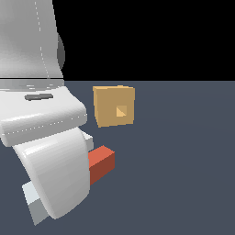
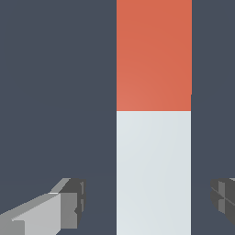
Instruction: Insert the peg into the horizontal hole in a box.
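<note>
The peg (image 2: pixel 153 137) fills the wrist view, its red end (image 2: pixel 153 55) joined to a pale grey-white length. My gripper (image 2: pixel 149 197) is open, one fingertip (image 2: pixel 73 202) on each side of the white part with gaps to it. In the exterior view the arm hides most of the peg; only the red end (image 1: pixel 102 164) and a white tip (image 1: pixel 33 202) show on the floor. The tan-orange box (image 1: pixel 114 105) stands beyond the red end, apart from it, with the hole (image 1: pixel 121 111) in the face toward the camera.
The large white arm body (image 1: pixel 41 137) covers the exterior view's left half and hides the gripper there. Dark grey floor (image 1: pixel 183 160) stretches around the box and peg.
</note>
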### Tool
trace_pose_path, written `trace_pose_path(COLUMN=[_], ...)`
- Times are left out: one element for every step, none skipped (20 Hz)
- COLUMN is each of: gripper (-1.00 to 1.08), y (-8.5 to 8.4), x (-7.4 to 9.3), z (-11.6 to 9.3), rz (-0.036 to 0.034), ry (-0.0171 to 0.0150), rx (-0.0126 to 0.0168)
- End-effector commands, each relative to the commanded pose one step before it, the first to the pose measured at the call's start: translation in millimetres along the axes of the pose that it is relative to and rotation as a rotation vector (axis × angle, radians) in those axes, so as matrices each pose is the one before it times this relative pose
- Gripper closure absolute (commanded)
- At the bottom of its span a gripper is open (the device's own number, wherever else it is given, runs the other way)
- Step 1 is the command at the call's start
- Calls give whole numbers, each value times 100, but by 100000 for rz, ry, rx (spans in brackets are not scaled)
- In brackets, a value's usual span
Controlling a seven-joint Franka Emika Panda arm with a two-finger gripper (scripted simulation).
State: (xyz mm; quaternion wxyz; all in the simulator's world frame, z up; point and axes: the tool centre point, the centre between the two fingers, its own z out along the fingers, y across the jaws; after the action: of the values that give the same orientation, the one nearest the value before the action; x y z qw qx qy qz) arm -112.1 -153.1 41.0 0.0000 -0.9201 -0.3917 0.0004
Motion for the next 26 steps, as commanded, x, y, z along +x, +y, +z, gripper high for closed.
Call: trace_pose_path(gripper=[-92, -92, -92, -92, -92, -92, -92, 108, 108, 108, 108, 108, 108, 108, 108, 108, 108, 108, 108, 108, 108, 108, 108, 108, 108, 108], y=[-37, 7, -4, -1, 14, 1, 0, 0, 0, 0, 0, 0, 0, 0, 0, 0, 0, 38, 11, 35, 57, 79, 102, 124, 147, 170], x=[-11, -14, 15, 13, -18, 6, 2, 0, 0, 0, 0, 0, 0, 0, 0, 0, 0, -26, 24, 68, 115, 162, 208, 255, 302, 349], z=[1052, 293, 243, 188, 125, 80, 26, 0, 0, 0, 0, 0, 0, 0, 0, 0, 0, -45, -6, -13, -22, -30, -39, -48, -56, -65], rz=[112, 64, 0, 0, 58, 0, 0, 0, 0, 0, 0, 0, 0, 0, 0, 0, 0, 23, -98, -285, -478, -673, -865, -1058, -1252, -1447], ry=[23, 26, 0, 0, 38, 0, 0, 0, 0, 0, 0, 0, 0, 0, 0, 0, 0, 15, 0, -4, -6, -8, -10, -12, -14, -15], rx=[-11, -2, 0, 0, 1, 0, 0, 0, 0, 0, 0, 0, 0, 0, 0, 0, 0, -63, -4, -1, -3, -4, -5, -6, -6, -7])
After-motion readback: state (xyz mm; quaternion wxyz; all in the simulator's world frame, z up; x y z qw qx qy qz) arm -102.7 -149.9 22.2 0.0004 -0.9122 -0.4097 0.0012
